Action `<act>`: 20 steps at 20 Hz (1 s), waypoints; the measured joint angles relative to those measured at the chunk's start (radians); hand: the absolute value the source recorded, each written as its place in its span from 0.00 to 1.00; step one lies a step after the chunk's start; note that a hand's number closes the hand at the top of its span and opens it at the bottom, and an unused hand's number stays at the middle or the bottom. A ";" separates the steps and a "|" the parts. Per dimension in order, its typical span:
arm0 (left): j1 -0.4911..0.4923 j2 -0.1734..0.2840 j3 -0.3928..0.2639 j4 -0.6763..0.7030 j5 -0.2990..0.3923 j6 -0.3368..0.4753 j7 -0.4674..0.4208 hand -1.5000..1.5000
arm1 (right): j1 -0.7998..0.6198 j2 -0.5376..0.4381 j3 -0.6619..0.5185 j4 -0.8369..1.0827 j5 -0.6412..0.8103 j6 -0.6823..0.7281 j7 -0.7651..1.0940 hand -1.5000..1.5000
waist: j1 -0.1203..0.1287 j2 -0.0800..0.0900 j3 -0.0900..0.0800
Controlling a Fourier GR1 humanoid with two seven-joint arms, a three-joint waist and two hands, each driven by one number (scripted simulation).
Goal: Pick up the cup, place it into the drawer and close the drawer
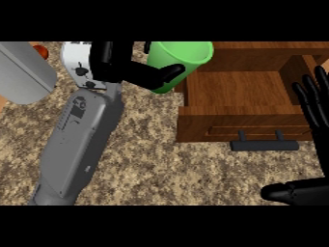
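The green cup (pixel 183 58) is at the top centre, its open mouth showing, and it overlaps the left wall of the open wooden drawer (pixel 231 120). My left hand (pixel 128 67) comes in from the left and is shut on the cup, with its fingers curled round the cup's side. The drawer's inside is bare wood, and its black handle (pixel 264 144) sticks out toward me over the counter. My right hand (pixel 325 118) rests open at the right edge, fingers up, beside the drawer's right front corner and touching nothing.
The speckled stone counter (pixel 174 169) fills the lower view. A grey rounded appliance (pixel 14 72) sits at the top left with a small orange object (pixel 41 51) behind it. A wooden cabinet (pixel 281 50) surrounds the drawer at the top right.
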 measured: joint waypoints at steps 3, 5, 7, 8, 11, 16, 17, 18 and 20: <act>-0.078 -0.003 -0.011 0.079 -0.002 0.028 0.005 1.00 | -0.026 -0.006 0.001 -0.008 0.003 -0.010 0.029 0.00 | -0.002 0.001 0.000; -0.120 -0.003 -0.026 0.131 0.002 0.053 -0.002 1.00 | -0.020 -0.003 -0.001 0.001 0.005 -0.009 0.012 0.00 | -0.004 0.001 0.000; -0.150 -0.004 -0.022 0.189 0.005 0.051 -0.017 1.00 | -0.035 -0.010 -0.010 0.006 -0.002 -0.009 0.024 0.00 | -0.004 0.001 0.000; -0.156 -0.004 -0.045 0.196 0.015 0.072 -0.016 1.00 | -0.036 -0.009 -0.010 0.017 0.001 -0.009 0.018 0.00 | -0.004 0.001 0.000; -0.221 -0.005 -0.063 0.287 0.048 0.101 -0.029 1.00 | -0.038 -0.011 -0.012 0.041 -0.001 0.003 -0.005 0.00 | -0.009 0.003 0.000; -0.289 -0.005 -0.129 0.427 0.115 0.161 -0.088 1.00 | -0.033 -0.027 -0.034 0.027 -0.026 0.016 0.003 0.00 | -0.020 0.004 0.000; -0.303 -0.005 -0.132 0.466 0.126 0.158 -0.108 1.00 | -0.036 -0.026 -0.030 0.033 -0.020 0.016 -0.003 0.00 | -0.022 0.005 0.000; -0.315 -0.005 -0.153 0.490 0.145 0.174 -0.118 1.00 | -0.020 -0.026 -0.028 0.030 -0.021 0.026 -0.013 0.00 | -0.026 0.006 0.000; -0.346 -0.005 -0.172 0.544 0.183 0.185 -0.127 1.00 | -0.007 -0.016 -0.014 0.014 -0.009 0.020 -0.013 0.00 | -0.030 0.006 0.000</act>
